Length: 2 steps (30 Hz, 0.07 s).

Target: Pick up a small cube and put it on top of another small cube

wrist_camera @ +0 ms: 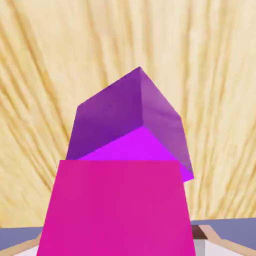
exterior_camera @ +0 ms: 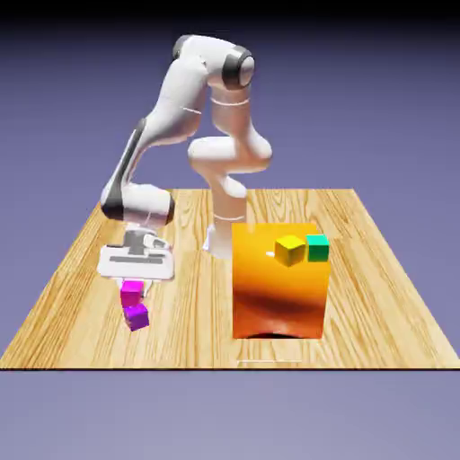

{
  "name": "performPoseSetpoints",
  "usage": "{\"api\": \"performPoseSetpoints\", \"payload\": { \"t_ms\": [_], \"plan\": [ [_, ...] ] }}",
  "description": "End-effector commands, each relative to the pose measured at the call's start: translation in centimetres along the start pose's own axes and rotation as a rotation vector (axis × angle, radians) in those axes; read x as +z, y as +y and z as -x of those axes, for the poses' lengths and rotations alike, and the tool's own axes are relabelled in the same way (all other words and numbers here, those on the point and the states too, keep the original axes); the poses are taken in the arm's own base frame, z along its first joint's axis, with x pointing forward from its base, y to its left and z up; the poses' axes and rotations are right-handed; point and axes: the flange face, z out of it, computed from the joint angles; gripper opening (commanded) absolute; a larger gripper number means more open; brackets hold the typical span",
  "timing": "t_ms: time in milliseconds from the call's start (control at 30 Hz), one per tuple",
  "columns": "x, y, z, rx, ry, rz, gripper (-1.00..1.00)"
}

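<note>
Holding a tiny bright pinkish-magenta cube (exterior_camera: 132, 288), the white two-finger gripper (exterior_camera: 134, 286) sits at left-centre of the exterior view, clamped on it. That cube hangs right over a tiny violet-purple cube (exterior_camera: 137, 316), which lies on the wooden table (exterior_camera: 377, 296) w/ one corner turned toward the camera. No writing or labels readable anywhere. Hand view: pink cube (wrist_camera: 116, 207) fills the lower frame, square-on; purple cube (wrist_camera: 131, 120) above it, rotated, edge pointing up-frame. Only the exterior view shows the big orange block (exterior_camera: 277, 296) at centre-right, w/ small yellow cube (exterior_camera: 289, 251) and green cube (exterior_camera: 317, 247) touching on top.
</note>
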Motion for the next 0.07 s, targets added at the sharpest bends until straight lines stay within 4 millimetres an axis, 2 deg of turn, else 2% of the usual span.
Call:
{"api": "performPoseSetpoints", "payload": {
  "t_ms": [0, 33],
  "plan": [
    [0.0, 0.0, 0.0, 0.0, 0.0, 0.0, 1.0],
    [-0.87, 0.19, 0.23, 0.0, 0.0, -0.001, 1.0]
  ]
}}
